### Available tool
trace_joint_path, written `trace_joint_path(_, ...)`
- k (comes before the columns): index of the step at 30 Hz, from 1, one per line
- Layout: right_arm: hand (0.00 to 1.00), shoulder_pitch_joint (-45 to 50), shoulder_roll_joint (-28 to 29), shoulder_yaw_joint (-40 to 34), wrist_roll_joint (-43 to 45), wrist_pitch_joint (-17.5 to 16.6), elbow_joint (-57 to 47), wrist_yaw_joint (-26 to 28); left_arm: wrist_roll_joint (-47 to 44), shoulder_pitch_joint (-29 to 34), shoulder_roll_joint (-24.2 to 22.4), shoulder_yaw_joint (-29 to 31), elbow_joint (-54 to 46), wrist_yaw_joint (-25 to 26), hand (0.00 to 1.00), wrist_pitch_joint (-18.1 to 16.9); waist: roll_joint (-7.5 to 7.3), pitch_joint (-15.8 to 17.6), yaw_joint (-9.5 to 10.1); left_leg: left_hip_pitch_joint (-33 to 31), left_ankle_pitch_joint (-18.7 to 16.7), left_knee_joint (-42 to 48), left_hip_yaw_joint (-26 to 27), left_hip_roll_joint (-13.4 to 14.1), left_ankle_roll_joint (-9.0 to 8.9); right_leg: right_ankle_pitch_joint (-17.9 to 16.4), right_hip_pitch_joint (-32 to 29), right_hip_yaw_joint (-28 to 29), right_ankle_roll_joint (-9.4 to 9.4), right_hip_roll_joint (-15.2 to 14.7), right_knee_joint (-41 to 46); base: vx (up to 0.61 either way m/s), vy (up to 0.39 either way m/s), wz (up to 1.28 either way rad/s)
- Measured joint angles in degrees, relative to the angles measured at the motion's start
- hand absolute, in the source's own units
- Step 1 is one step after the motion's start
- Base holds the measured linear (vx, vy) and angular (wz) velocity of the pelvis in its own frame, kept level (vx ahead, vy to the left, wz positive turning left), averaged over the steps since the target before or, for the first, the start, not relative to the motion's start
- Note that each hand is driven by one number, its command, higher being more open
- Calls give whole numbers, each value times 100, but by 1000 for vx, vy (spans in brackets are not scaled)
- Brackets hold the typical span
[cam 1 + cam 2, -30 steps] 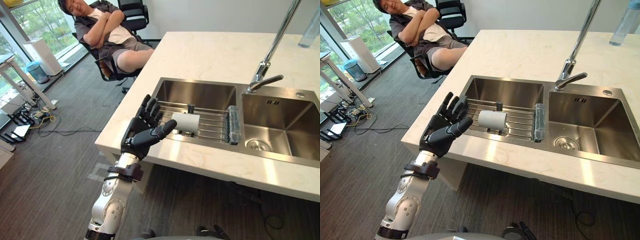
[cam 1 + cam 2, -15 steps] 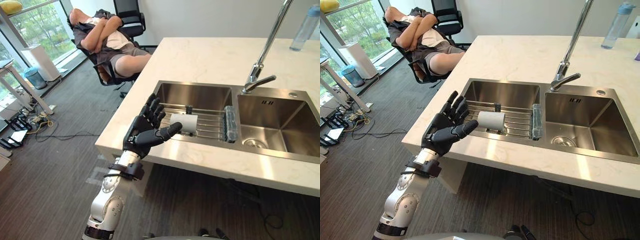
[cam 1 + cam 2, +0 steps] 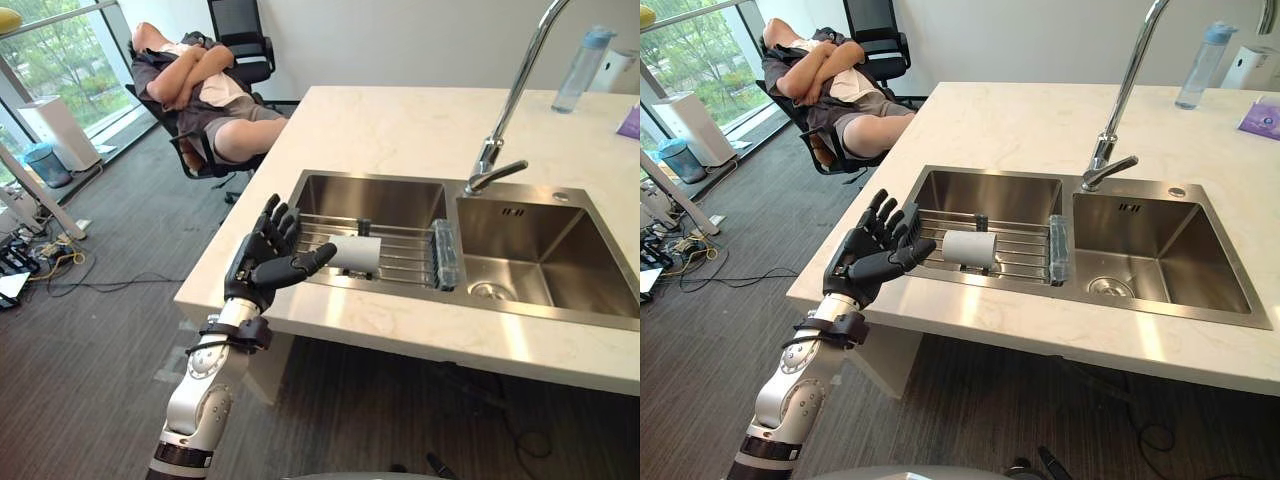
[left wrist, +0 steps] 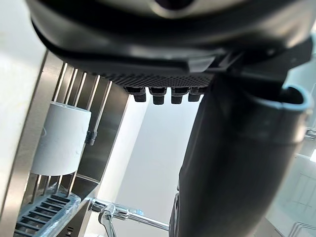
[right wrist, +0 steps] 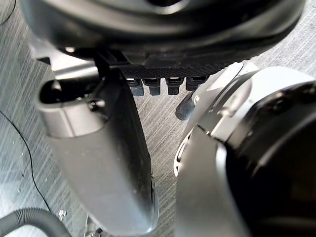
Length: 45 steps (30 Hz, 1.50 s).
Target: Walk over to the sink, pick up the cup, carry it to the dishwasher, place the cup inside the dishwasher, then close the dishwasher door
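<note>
A white cup lies on its side on a wire rack across the left basin of the steel sink. My left hand hovers over the counter's edge just left of the cup, open, with fingers spread and the thumb pointing at it. In the left wrist view the cup shows past the straight fingers, a short way off and untouched. My right hand hangs open over the grey carpet, holding nothing.
A tall faucet stands behind the divide between the two basins. A clear ribbed holder sits at the rack's right end. A bottle stands at the counter's far right. A person reclines in an office chair beyond the counter's left corner.
The whole picture has shifted, so the camera moved. My left hand keeps the same open pose beside the cup, which has not moved on the rack.
</note>
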Motion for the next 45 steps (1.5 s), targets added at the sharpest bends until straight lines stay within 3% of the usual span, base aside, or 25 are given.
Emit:
trace_joint_path(2,100,31,80,-108,48,-7,0,-53,134,-96,-100,26,-230,-1,100,-94,-225,142,-83,118,-138,96,-10,-236,91,-653,-589,13,-3,-426,1674,-43,61,-2)
trace_joint_path(5,100,8,144,-237,61,-77,-42,27,294,-138,-120,33,-317,14,100,-266,-292,216,-154,293,-202,115,-5,-297,187,-595,-1089,-45,12,-703,2819,-18,48,-7)
trace_joint_path(6,100,10,155,-243,61,-77,-38,36,293,-133,-119,36,-317,19,100,-282,-234,209,-155,303,-214,121,-5,-267,182,-636,-1070,-39,-17,-705,2793,40,37,0)
trace_joint_path(7,100,12,177,-248,57,-78,-36,67,292,-138,-109,55,-335,20,100,-346,-275,200,-156,288,-227,126,-1,-267,166,-668,-1018,-59,-58,-698,2484,37,-9,-3)
trace_joint_path(8,100,-7,264,-248,30,-79,-10,95,292,-138,3,192,-463,42,100,-404,-488,221,-136,203,-249,167,22,-365,123,-533,-973,41,-19,-716,1681,51,-65,-2)
trace_joint_path(11,100,19,273,-321,-83,-199,32,138,275,-111,-67,405,-462,143,100,-453,-307,289,-111,165,-300,268,36,-60,2,-388,-746,-69,-3,-348,1185,81,-92,-7)
trace_joint_path(14,100,54,333,-405,-263,-223,60,180,162,-113,-86,562,-463,161,100,-516,-280,274,-105,308,-325,214,126,175,-153,-310,-513,-109,-96,-52,884,144,-81,-16)
trace_joint_path(19,100,38,429,-728,-441,-346,117,303,68,-114,-173,517,-455,168,100,-565,-268,274,-122,332,-341,155,137,208,-186,-338,-462,-126,-98,11,823,131,-21,0)
trace_joint_path(24,100,42,456,-691,-445,-604,223,191,84,-115,-187,347,-438,501,100,-594,-211,307,-242,317,-347,152,118,176,-185,-370,-407,-188,-71,-13,771,7,5,7)
trace_joint_path(27,100,131,409,-504,-446,-761,173,92,97,-115,-229,276,-324,733,100,-642,-74,381,-260,228,-520,334,127,255,-206,-593,-530,-176,-29,-27,1091,-51,-32,-2)
trace_joint_path(29,100,307,275,-122,-474,-857,17,51,242,-80,-256,300,-220,851,100,-709,67,390,-266,192,-794,609,138,322,-260,-957,-718,-122,-55,-65,1686,-6,-79,-6)
trace_joint_path(31,100,441,216,134,-472,-874,-102,-3,332,-48,-260,354,-229,903,100,-778,118,362,-258,235,-746,671,161,365,-324,-1197,-807,-105,-112,-72,1987,85,-115,-1)
trace_joint_path(32,100,494,193,398,-464,-948,-167,-97,408,-32,-241,469,-272,916,100,-870,86,397,-293,-161,-822,1726,113,439,-290,-1460,-834,-112,-266,-119,2204,85,-191,3)
trace_joint_path(33,100,520,132,460,-465,-987,-189,-125,407,35,-257,517,-302,945,100,-952,136,408,-306,-692,-642,2882,92,595,-38,-1527,-761,-101,-370,-81,2238,73,-208,-1)
trace_joint_path(35,100,564,14,510,-454,-993,-203,-166,401,77,-273,576,-324,946,100,-1089,236,490,-263,-1200,-95,4091,52,865,141,-1590,-473,-64,-525,1,2140,98,-193,-17)
trace_joint_path(36,100,591,-19,515,-446,-980,-199,-186,399,94,-271,569,-336,937,100,-1133,263,473,-257,-1230,-160,4174,49,868,106,-1588,-378,-68,-515,1,2101,177,-161,-19)
trace_joint_path(39,100,544,-52,530,-450,-966,-212,-197,385,205,-232,552,-957,715,100,-1339,283,458,-209,-1208,-329,3237,111,529,81,-1601,-61,28,-560,-56,1828,195,-146,-24)
trace_joint_path(43,100,524,-144,519,-469,-989,-229,-211,149,93,-54,552,-1370,525,100,-1504,466,276,-160,-967,363,2228,289,312,57,-1569,75,129,-495,-81,1625,192,-18,-19)
trace_joint_path(45,100,545,-95,506,-401,-1017,-255,-213,67,4,-28,526,-1370,494,100,-1495,443,100,-203,-678,523,1447,337,65,18,-1498,97,29,-376,-210,1413,168,47,16)
